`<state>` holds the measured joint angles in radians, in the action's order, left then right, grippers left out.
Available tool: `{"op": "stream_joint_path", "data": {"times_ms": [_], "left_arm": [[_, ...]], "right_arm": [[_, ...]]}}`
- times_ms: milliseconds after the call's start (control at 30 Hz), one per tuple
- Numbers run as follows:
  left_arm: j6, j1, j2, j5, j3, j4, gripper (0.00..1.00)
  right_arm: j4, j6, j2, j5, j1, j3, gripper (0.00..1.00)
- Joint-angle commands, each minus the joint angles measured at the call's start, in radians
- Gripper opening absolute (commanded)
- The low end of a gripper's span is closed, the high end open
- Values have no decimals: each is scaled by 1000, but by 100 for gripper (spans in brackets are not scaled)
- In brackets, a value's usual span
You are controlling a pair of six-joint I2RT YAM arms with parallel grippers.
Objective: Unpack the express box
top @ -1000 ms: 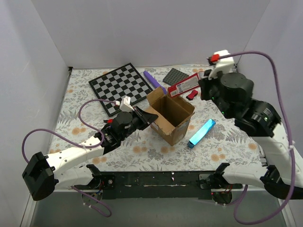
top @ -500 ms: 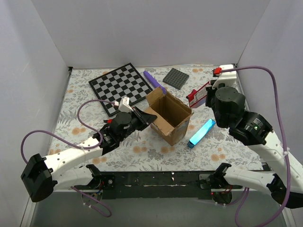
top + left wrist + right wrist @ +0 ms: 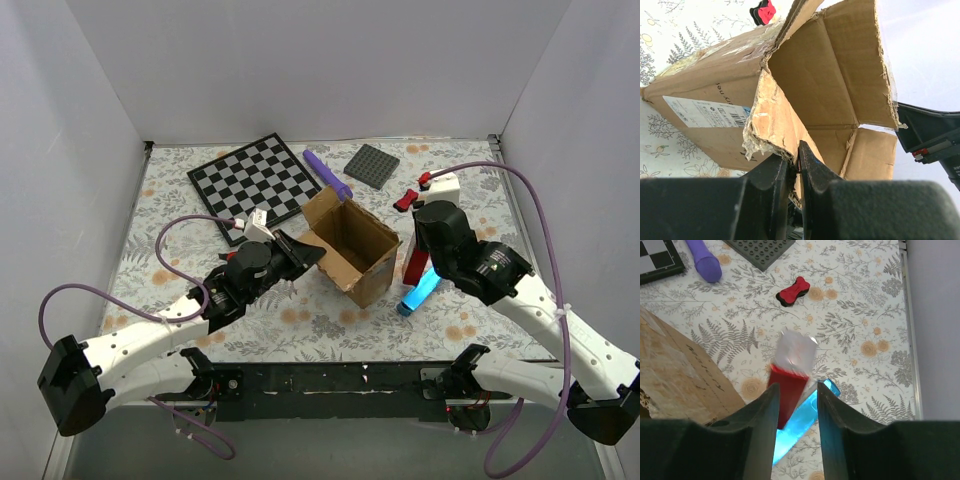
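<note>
Mid-table on the flowered cloth [image 3: 330,322], you have the express box [image 3: 355,240]: a brown carton, top open, flaps raised and torn, standing between the two arms. On one side is a white label [image 3: 707,112] with a barcode and fine print, and beside it a line of black lettering; both are too small for you to read. Your left gripper [image 3: 796,157] is pinched tight on the ragged edge of the near flap. Your right gripper [image 3: 796,390] hangs just right of the box, fingers apart. A red pack [image 3: 785,400] with a white, blurred end shows in the gap below them; you cannot tell whether it touches them. Beside the pack lies a glowing cyan bar [image 3: 797,427]. Behind the box: a red bone-shaped piece [image 3: 794,291], purple cylinder [image 3: 705,262], grey studded plate [image 3: 760,247], and chessboard [image 3: 255,180].
</note>
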<state>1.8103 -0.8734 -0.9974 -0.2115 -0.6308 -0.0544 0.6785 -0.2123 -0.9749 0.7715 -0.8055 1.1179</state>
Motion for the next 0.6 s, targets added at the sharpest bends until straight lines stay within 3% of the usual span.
{"op": "stream_joint_path", "data": {"times_ms": [0, 67, 167, 233, 267, 300, 400, 433, 500, 567], "left_arm": [[-78, 8, -44, -88, 57, 274, 9], [-80, 8, -50, -88, 51, 271, 9], [-86, 8, -66, -88, 36, 274, 13], [-88, 8, -73, -86, 20, 271, 20], [-89, 8, -73, -88, 14, 271, 26], [-95, 8, -75, -86, 5, 269, 47], [-104, 8, -53, -88, -27, 263, 73], [-105, 8, -34, -100, -33, 260, 88], [-112, 8, -12, -118, -67, 261, 98], [-131, 8, 15, -155, -119, 286, 98]], "right_arm": [[-56, -29, 8, -28, 15, 36, 48], [-54, -32, 5, -40, 15, 55, 57], [-56, -35, -2, -73, 15, 82, 61], [-72, -39, 2, -103, 15, 92, 62], [-79, -42, 5, -122, 15, 92, 63], [-85, -47, 10, -129, 15, 92, 63], [-105, -68, 25, -149, 15, 92, 64], [-115, -71, 28, -149, 15, 91, 64], [-126, -73, 36, -147, 15, 97, 64], [-131, -76, 44, -133, 15, 112, 65]]}}
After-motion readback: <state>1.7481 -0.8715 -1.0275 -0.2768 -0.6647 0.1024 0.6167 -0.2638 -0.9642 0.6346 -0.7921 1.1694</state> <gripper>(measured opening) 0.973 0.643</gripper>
